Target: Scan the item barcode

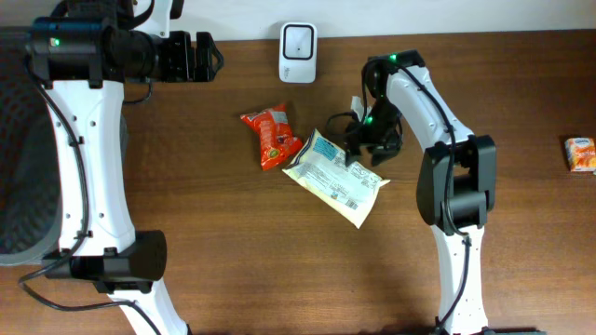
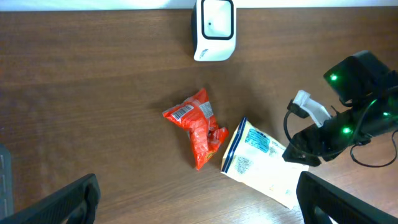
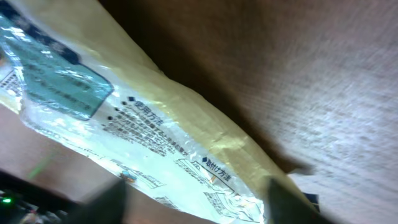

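Left gripper (image 1: pixel 207 58): jaws wide, empty. Packet (image 1: pixel 267 138) lies below the scanner (image 1: pixel 298 39). Pouch (image 1: pixel 337 179) lies flat just beside the packet, well short of the scanner. Right gripper (image 1: pixel 365 147): over the pouch's upper edge, jaws apart, gripping nothing. Risk: the glossy film slips or crumples when pinched, hiding the barcode.
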`<state>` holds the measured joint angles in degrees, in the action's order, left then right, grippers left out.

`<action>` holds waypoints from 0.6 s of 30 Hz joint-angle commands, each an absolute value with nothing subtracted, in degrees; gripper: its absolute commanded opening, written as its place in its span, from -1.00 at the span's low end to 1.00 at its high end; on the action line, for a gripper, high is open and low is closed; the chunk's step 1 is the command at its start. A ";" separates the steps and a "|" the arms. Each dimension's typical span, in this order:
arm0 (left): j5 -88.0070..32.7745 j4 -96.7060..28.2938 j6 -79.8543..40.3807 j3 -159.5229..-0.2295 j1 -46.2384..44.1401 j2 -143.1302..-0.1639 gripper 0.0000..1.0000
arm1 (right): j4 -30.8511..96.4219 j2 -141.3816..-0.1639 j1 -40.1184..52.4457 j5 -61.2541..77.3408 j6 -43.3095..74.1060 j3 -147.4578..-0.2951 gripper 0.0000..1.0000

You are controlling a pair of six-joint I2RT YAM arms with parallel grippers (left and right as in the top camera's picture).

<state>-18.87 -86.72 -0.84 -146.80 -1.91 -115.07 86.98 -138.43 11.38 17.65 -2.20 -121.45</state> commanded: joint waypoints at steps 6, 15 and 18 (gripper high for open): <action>-19.09 -86.59 0.30 -147.15 -1.72 -114.45 0.98 | 81.38 -135.48 11.11 13.52 -16.34 -120.44 0.98; -19.09 -86.59 0.30 -147.15 -1.72 -114.45 0.98 | 75.13 -135.48 11.22 28.34 -25.93 -106.26 0.02; -19.09 -86.61 0.30 -147.15 -1.72 -114.45 0.98 | 73.67 -135.39 11.20 28.32 -19.11 -106.13 -0.92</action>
<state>-18.87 -86.72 -0.84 -146.80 -1.91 -115.07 74.63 -136.22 11.33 27.05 -23.55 -106.85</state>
